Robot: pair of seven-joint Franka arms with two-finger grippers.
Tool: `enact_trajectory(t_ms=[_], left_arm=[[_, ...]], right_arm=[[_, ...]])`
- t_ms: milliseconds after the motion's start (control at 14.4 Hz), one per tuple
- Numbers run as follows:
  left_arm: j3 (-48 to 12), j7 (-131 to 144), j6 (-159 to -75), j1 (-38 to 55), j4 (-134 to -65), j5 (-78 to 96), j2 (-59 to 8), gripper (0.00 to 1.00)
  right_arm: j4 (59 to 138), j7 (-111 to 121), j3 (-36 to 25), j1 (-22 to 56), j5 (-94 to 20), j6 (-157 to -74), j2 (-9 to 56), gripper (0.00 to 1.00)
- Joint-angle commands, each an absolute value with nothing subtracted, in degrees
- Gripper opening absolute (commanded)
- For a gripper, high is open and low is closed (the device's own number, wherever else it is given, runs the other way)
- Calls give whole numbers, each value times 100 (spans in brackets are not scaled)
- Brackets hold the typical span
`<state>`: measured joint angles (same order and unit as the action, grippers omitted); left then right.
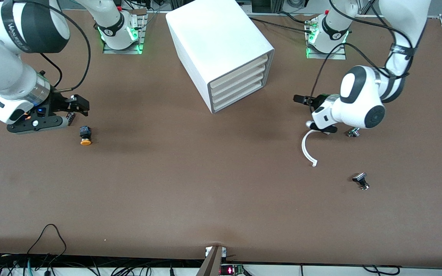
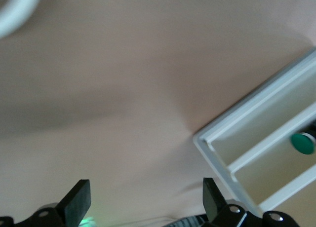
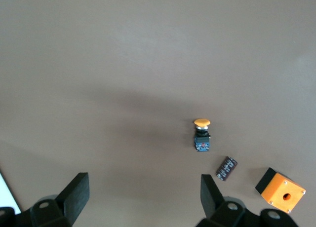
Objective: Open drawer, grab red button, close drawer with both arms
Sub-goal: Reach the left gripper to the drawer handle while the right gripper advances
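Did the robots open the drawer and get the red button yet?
Not yet. All four drawers of the cabinet look shut, and no red button shows. The left gripper and right gripper hang open and empty over the table. Opening, grabbing and closing remain.

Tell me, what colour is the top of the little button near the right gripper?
Orange-yellow cap on the button, best seen in the right wrist view.
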<state>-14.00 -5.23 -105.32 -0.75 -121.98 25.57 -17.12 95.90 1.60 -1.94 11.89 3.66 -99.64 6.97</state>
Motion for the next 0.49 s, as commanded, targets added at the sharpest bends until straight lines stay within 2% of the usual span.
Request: enact_trajectory(t_ms=[0,416], left_arm=[[-1441,-668,-10565,149,-12260,3153,-1854,100],[-2003,-781,-10538,158,-12278,4340,-1925,95]], right_arm=[[9422,158,-220,1344,116,-9949,747,100],[9229,255,-220,1670,-88,-9984,949,100]])
